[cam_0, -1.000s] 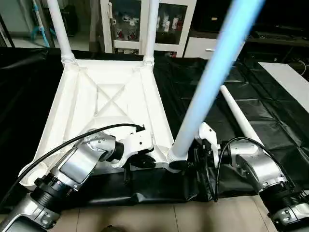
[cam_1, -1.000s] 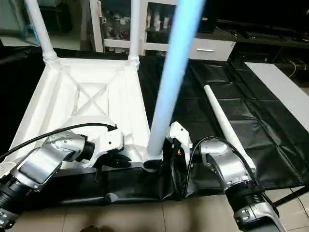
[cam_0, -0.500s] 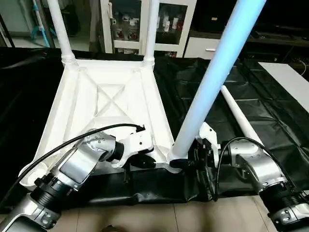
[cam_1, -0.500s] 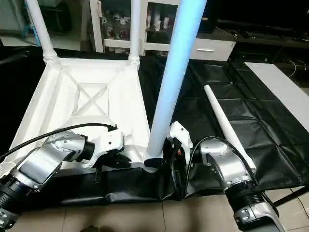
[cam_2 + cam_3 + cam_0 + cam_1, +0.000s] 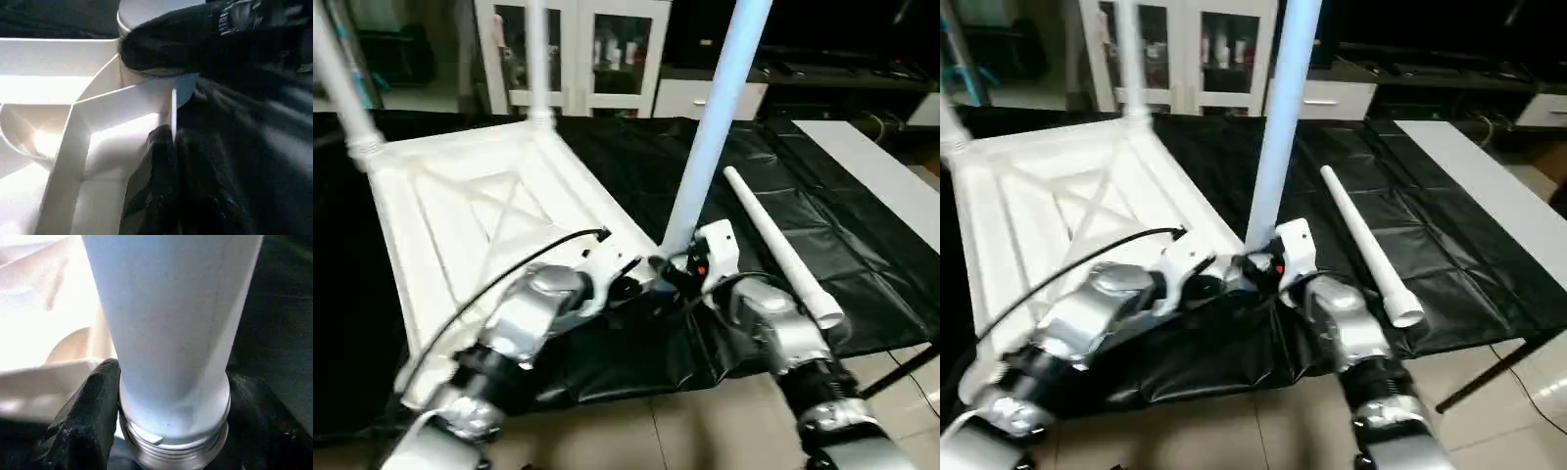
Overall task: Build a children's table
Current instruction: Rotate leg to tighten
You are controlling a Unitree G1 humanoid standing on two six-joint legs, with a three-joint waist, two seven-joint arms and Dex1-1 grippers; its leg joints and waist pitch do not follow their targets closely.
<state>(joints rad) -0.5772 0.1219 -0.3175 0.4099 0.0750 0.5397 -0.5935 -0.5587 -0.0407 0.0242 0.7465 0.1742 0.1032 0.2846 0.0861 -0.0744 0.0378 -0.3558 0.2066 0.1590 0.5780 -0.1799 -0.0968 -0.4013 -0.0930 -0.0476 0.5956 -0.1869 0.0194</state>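
The children's table top (image 5: 460,206) lies upside down on the black cloth, ribs facing up. Two white legs (image 5: 536,59) stand in its far corner sockets. A third leg (image 5: 710,137) stands in the near right socket, and my right gripper (image 5: 668,266) is shut around its base, a black finger (image 5: 93,416) pressed against each side just above the threaded collar. My left gripper (image 5: 631,286) is right beside it, its fingers (image 5: 151,166) shut on the top's thin near rim (image 5: 173,110). A fourth leg (image 5: 773,245) lies loose on the cloth to the right.
A flat white board (image 5: 871,166) lies at the far right of the black-draped worktable. White glass-door cabinets (image 5: 587,49) stand behind. The worktable's near edge drops to tiled floor (image 5: 705,431) just below my forearms.
The whole picture has swung and tilted, so the camera has moved. Both grippers stay at the near right corner. The right gripper's fingers have drawn in slightly around the leg's base.
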